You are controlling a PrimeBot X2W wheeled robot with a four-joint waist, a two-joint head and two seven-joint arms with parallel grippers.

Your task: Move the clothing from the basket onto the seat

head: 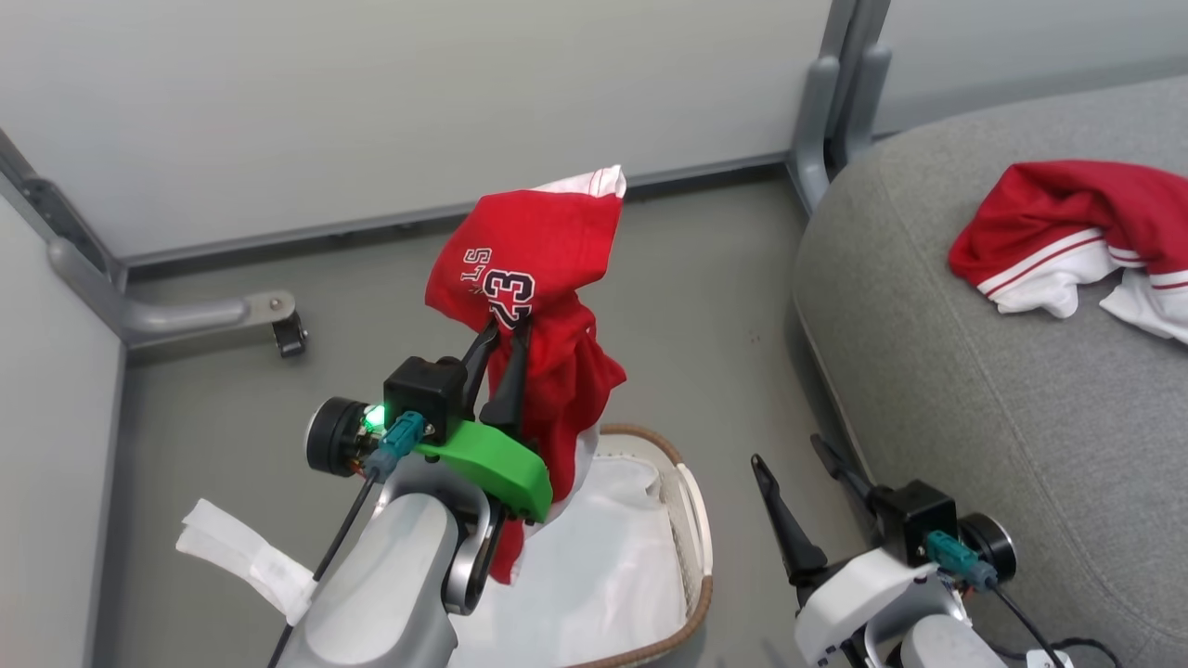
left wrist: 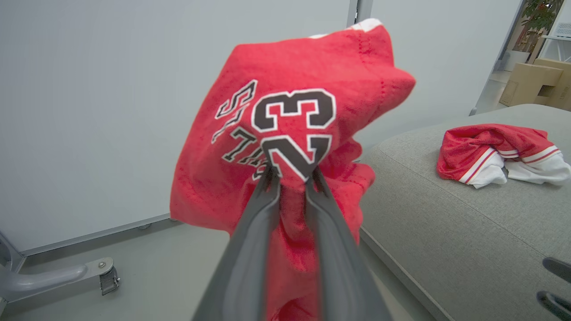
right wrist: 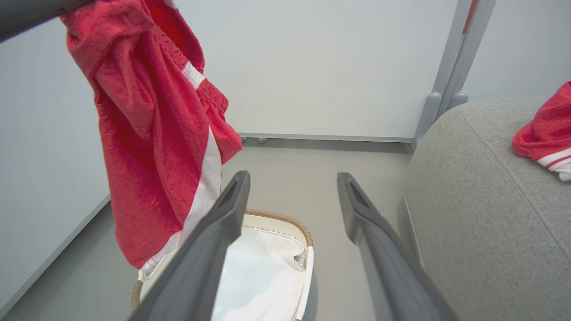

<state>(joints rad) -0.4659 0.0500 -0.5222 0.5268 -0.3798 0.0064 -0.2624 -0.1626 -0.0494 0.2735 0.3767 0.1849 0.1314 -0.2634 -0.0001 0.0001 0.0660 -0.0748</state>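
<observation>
As soft red "23" jersey [head: 538, 241] hangs: left gripper [head: 509, 325] jaws clamp it.
Right gripper [head: 787, 450]: jaws spread, empty.
Advice: clear white brown-rimmed basket [head: 703, 594], release over grey fabric seat [head: 974, 417].

The seat [head: 974, 390] is bare across its near and left parts; a red garment [head: 1049, 213] lies toward its far right. Left of the seat, bare floor [head: 724, 306] runs to the basket [head: 694, 529], with a red jersey [head: 534, 269] hanging above it. A grey post [head: 821, 111] stands at the seat's far left corner.
</observation>
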